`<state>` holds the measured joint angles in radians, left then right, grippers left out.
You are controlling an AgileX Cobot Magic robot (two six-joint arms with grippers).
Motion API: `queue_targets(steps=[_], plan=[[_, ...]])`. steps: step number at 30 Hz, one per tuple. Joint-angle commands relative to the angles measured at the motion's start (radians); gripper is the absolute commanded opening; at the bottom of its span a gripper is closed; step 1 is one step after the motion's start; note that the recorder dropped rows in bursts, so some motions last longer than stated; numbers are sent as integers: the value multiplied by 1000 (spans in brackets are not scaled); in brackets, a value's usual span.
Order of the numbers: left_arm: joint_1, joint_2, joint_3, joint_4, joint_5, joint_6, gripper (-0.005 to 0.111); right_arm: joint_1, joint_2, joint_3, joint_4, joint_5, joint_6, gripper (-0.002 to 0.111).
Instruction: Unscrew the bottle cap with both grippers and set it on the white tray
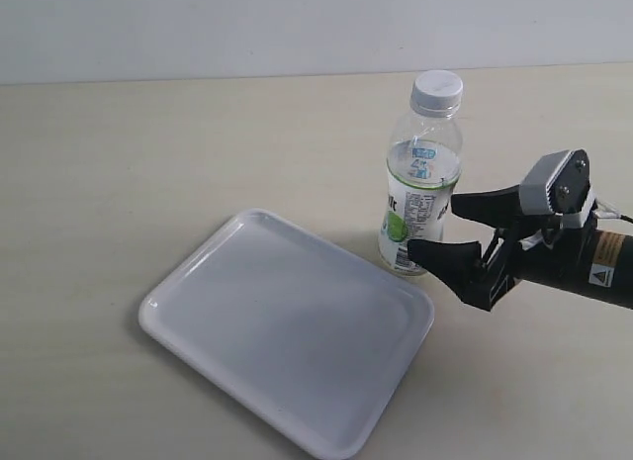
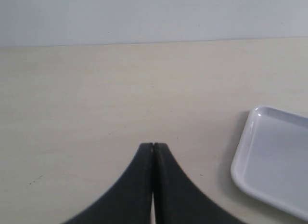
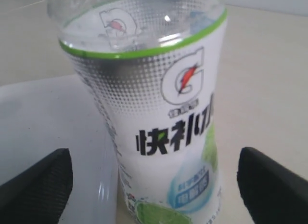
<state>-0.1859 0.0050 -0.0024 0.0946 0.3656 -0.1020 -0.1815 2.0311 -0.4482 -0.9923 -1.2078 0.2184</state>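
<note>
The bottle (image 1: 419,193) stands upright on the table just beyond the far right corner of the white tray (image 1: 287,336), its white ribbed bottle cap (image 1: 436,91) screwed on top. My right gripper (image 1: 435,228) is open beside the bottle's lower half, one finger behind and one in front of it, neither touching. The right wrist view is filled by the bottle's label (image 3: 159,132), standing between the two spread fingertips (image 3: 36,180). My left gripper (image 2: 153,146) is shut with nothing in it, over bare table left of the tray (image 2: 274,171). It is out of the exterior view.
A pale wall runs along the table's far edge (image 1: 198,79). Bare tabletop lies left of and behind the tray.
</note>
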Motion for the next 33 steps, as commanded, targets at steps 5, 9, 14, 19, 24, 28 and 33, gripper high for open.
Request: queue_targets(steps=[5,9,14,19,24,28,33], plan=[[1,-5,2,-10,-11,-1,0,119,32,-89,11,-7,12,88],[1,-5,2,-10,-11,-1,0,159,32,-121,81,75,13,88],[1,-5,2,-10,-11,-1,0,159,36,-153,77,61,14,88],[1,-5,2,-10,-11,-1,0,159,74,-178,62,53,14,88],[1,-5,2,-10,-11,-1,0,159,102,-202,10,2,14,87],[1,-5,2,-10,-11,-1,0,159,102,-210,13,3,14,79],[1,-5,2,-10,-11,-1,0,159,102,-210,10,8,14,48]])
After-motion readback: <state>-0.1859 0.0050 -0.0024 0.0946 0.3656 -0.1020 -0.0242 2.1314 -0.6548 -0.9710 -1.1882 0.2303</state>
